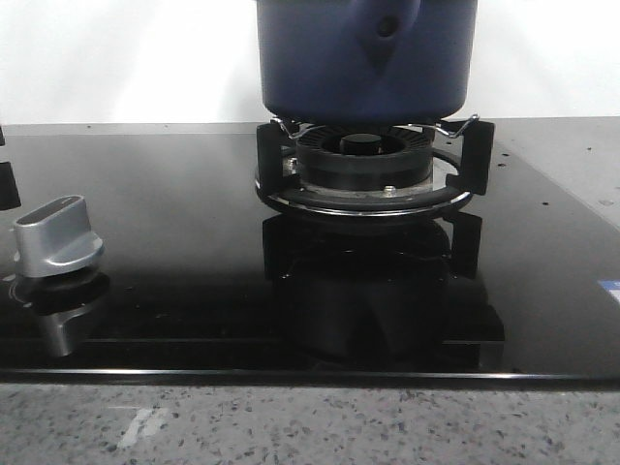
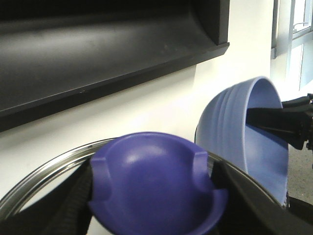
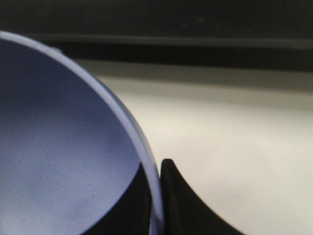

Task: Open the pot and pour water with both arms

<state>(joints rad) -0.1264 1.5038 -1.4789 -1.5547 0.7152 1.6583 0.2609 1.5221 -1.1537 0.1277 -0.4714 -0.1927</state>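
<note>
Left wrist view shows the left pincer [image 2: 151, 196] pinching the lid knob [image 2: 154, 181], lid lifted off the pot [image 1: 366, 58]. Right pincer [image 3: 155, 196] clamps a pale blue bowl's [image 3: 63, 147] rim just beside it, ready for pouring.

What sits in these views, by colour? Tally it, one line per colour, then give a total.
Dark navy blue: 1, the large round matte pot.
Purple-blue: 1, the domed plastic knob of the steel-rimmed lid.
Light blue: 1, the ribbed round bowl.
Silver: 1, the metal stove dial.
Black: 1, the round burner grate.
Total: 5.
</note>
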